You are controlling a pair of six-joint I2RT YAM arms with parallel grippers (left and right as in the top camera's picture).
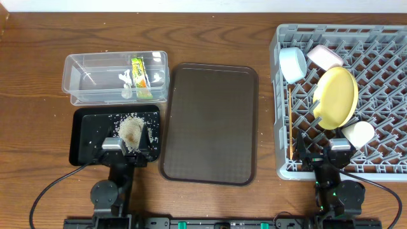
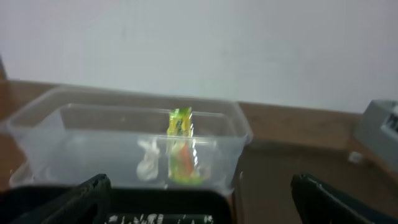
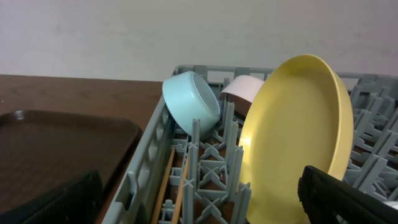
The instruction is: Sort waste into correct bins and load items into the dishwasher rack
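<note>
Evidently the sorting and loading are all but done, and no step appears to be in hand. The snack wrapper (image 1: pixel 139 71) and white scraps (image 1: pixel 125 81) lie inside the clear tub (image 1: pixel 76 70) toward the bench's far-left corner. The rice pile (image 1: pixel 130 129) sits on the black tray (image 1: pixel 86 137) at the near-left edge.

Along the right edge, the dishwasher rack (image 1: pixel 381 51) holds the yellow plate (image 1: pixel 336 97) on edge, the light blue bowl (image 1: pixel 292 63), the white bowl (image 1: pixel 324 56), the small cup (image 1: pixel 359 133) and the chopsticks (image 1: pixel 290 121). The brown serving tray (image 1: pixel 210 121) in the middle carries nothing.

The left end effector (image 1: pixel 130 145) hangs over the black tray's near side, just beside the rice, its jaws apart and empty. The right end effector (image 1: pixel 324 156) sits at the rack's near edge facing the plate, its jaws likewise apart and gripping nothing.

Any next move probably calls only for a check that nothing loose is left on the bench.
</note>
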